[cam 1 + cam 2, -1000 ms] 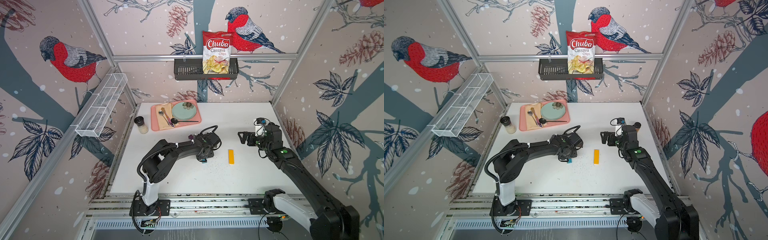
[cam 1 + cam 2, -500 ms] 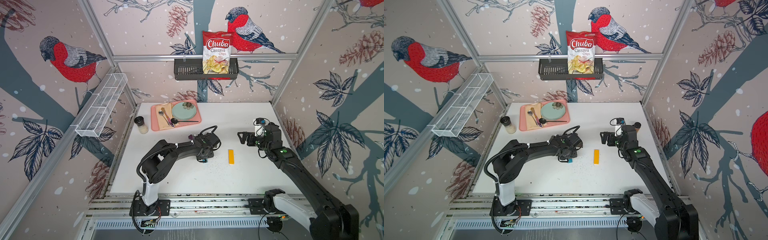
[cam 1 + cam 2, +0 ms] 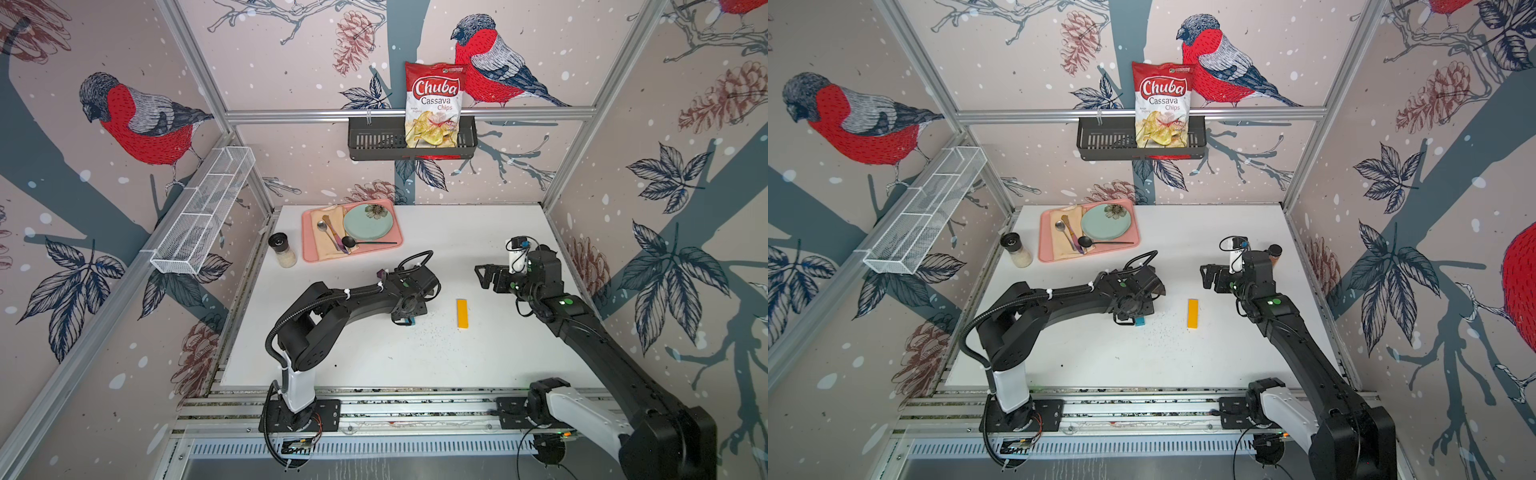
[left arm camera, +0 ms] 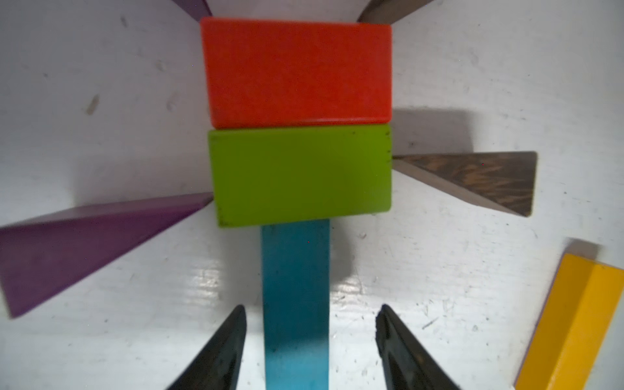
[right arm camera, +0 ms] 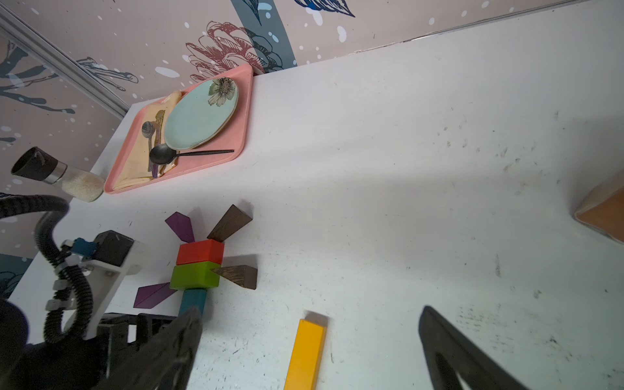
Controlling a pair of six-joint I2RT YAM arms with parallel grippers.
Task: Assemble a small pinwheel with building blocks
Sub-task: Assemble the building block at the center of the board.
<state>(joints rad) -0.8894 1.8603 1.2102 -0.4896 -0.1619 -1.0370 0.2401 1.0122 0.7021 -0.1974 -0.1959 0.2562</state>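
Note:
The pinwheel (image 5: pixel 199 266) lies flat on the white table. Its red block (image 4: pixel 296 71) touches the green block (image 4: pixel 300 175), and the blue bar (image 4: pixel 295 297) butts against the green one. A purple wedge (image 4: pixel 84 243) and a brown wedge (image 4: pixel 479 179) flank the hub, and two more wedges show past the red block. My left gripper (image 4: pixel 312 309) straddles the blue bar, open, with a gap on each side. The yellow bar (image 3: pixel 462 313) lies loose to the right. My right gripper (image 5: pixel 311 311) hovers open above the table, holding nothing. In both top views the left arm hides most of the pinwheel.
A pink tray (image 3: pixel 353 253) with a plate and cutlery sits at the back left, with a glass shaker (image 3: pixel 282 249) beside it. A brown-filled jar (image 3: pixel 1275 251) stands behind the right wrist. Dark specks dot the table between the blue bar's end (image 3: pixel 1140 321) and the yellow bar.
The left gripper's jaws have spread apart off the blue bar. Neither arm has shifted place, and the yellow bar has not moved.

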